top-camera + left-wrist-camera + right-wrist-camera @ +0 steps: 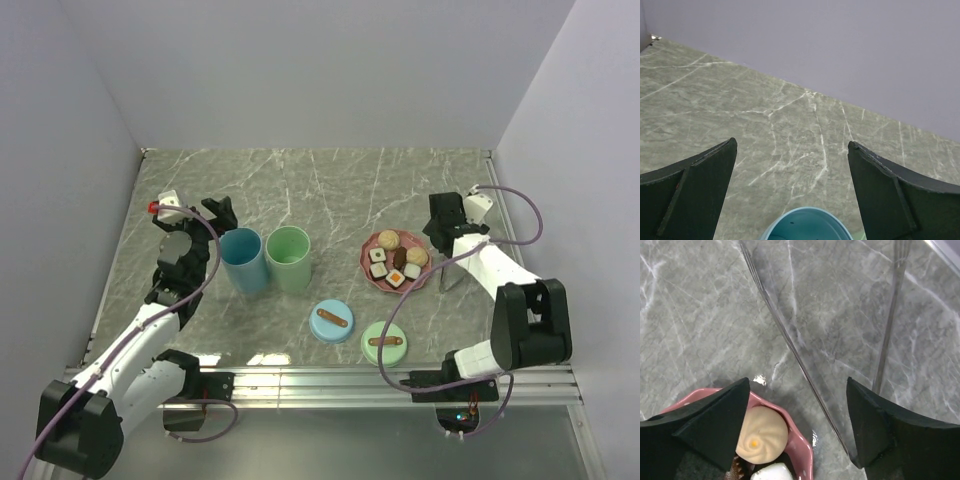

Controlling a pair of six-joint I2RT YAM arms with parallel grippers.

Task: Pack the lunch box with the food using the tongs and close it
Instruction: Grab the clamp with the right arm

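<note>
1. Grey metal tongs (790,340) lie on the marble table (690,315) beneath my right gripper (798,382), just beside the pink plate (804,452).
2. Its fingers (710,420) stand wide apart, gripping nothing.
3. Food (397,260) sits on that plate.
4. My left gripper (792,145) gapes wide, empty, over the blue cup (807,222).

table (330,190): grey-green veined marble | walls (320,70): plain pale lilac | light: even
</note>
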